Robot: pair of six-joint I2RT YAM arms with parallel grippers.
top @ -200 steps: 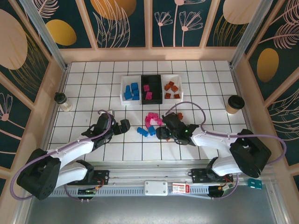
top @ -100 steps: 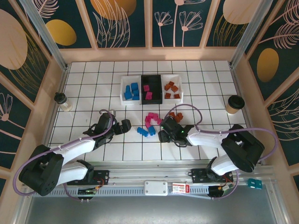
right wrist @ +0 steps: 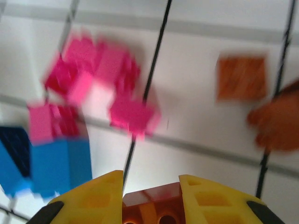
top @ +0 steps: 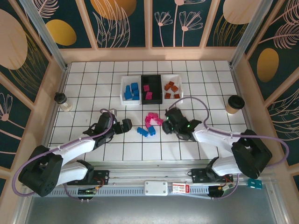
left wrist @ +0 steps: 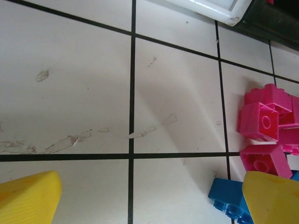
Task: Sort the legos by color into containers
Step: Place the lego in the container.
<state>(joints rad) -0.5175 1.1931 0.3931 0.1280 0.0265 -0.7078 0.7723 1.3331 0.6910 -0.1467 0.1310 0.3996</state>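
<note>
Top view: L hand (top: 125, 125) was open, nr the blue legos (top: 145, 131) on the surface. R hand (top: 166, 123) was low beside the pink pile (top: 152, 119). Left white bin (top: 122, 95) held blues, black bin (top: 151, 77) pinks, right white bin (top: 172, 77) orange-browns.

L wrist: fingers (left wrist: 28, 198) were wide apart, w/ pinks and a blue by the right one.

R wrist: hand was clamped on an orange-brown brick (right wrist: 152, 210). View was blurred, grip depth unclear.

Risk: if the pinch was shallow, brick could slip on the lift, or land in the black bin next door.
</note>
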